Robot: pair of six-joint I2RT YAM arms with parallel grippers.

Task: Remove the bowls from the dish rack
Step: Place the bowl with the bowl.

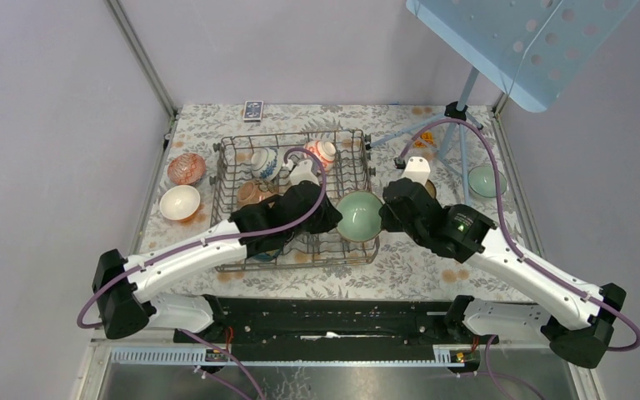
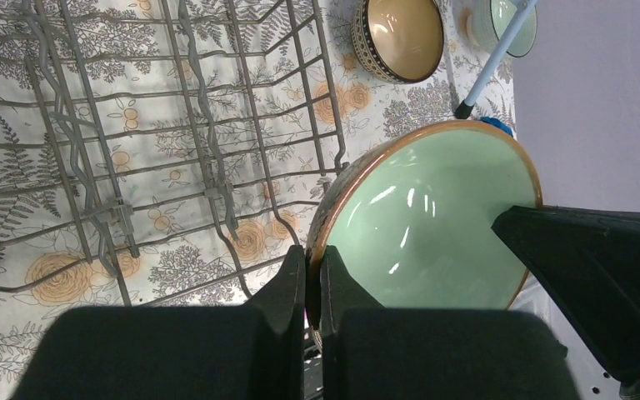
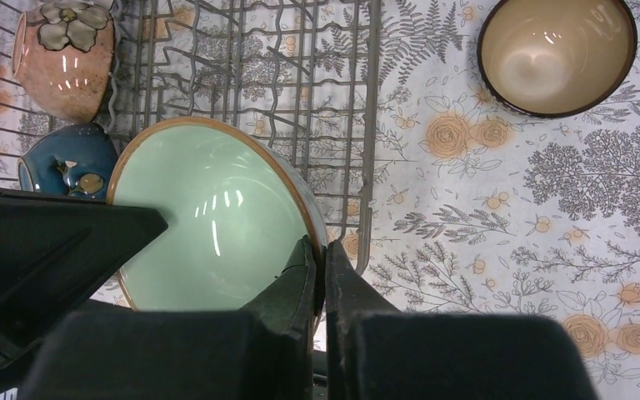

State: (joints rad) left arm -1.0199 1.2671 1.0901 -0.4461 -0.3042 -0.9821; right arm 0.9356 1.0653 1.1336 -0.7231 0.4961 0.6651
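1. Dish rack (image 1: pixel 346 171) stands on the flowered desk (image 1: pixel 400 267), a little left of its middle.
2. A green bowl (image 1: pixel 358 215) is held tilted in the air above the rack's near right corner.
3. The left claw (image 2: pixel 312 262) is pinched narrow on that bowl's rim on the left side.
4. The right claw (image 3: pixel 320 254) is pinched on the rim on the opposite side.
5. In the rack are a pink flowered bowl (image 3: pixel 62 54) and a dark blue bowl (image 3: pixel 71 158), left of the green one and apart from it.
6. Out of the rack, near the desk's left edge, lie a red patterned bowl (image 1: pixel 186 168) and a white bowl (image 1: pixel 179 202).
7. Right of the rack stands a tan bowl (image 3: pixel 557 54), and a pale green bowl (image 1: pixel 486 180) sits at the right edge.
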